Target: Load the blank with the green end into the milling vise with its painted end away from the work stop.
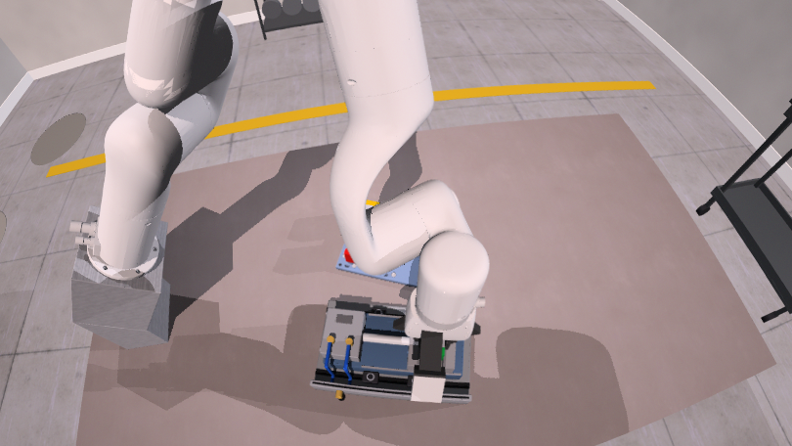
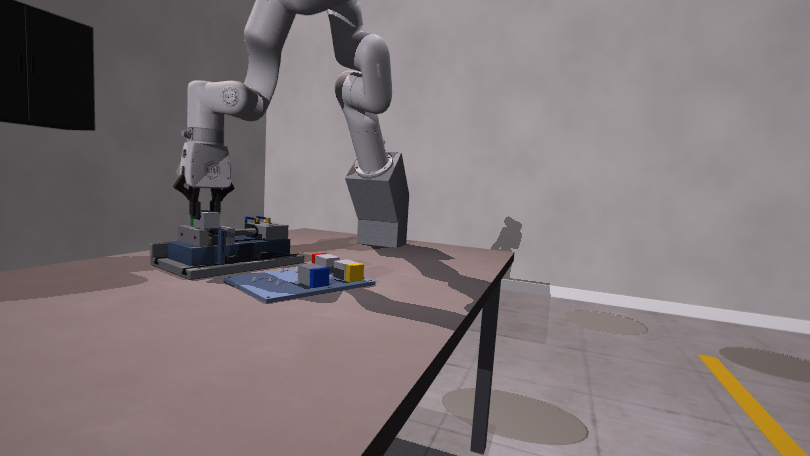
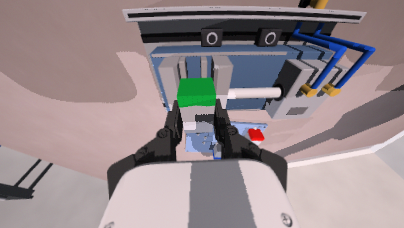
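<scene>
On the brown table (image 2: 170, 351), the tool (image 3: 198, 131) is clamped on the green-ended blank (image 3: 196, 93) over the vise (image 2: 187, 250).

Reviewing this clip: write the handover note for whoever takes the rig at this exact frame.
End effector: shut on the green-ended blank, held above the milling vise, green end pointing away from the infeed plate.
Blank: hangs over the gap between the jaws, near the block without hoses; not seated, not released.
Other blanks: blue-ended blank, red-ended blank and yellow-ended blank lie on the infeed plate.
Done: pick and carry to the vise.
Left: lower it onto the low bars, snug it against the fixed jaw and work stop, open, withdraw.
</scene>
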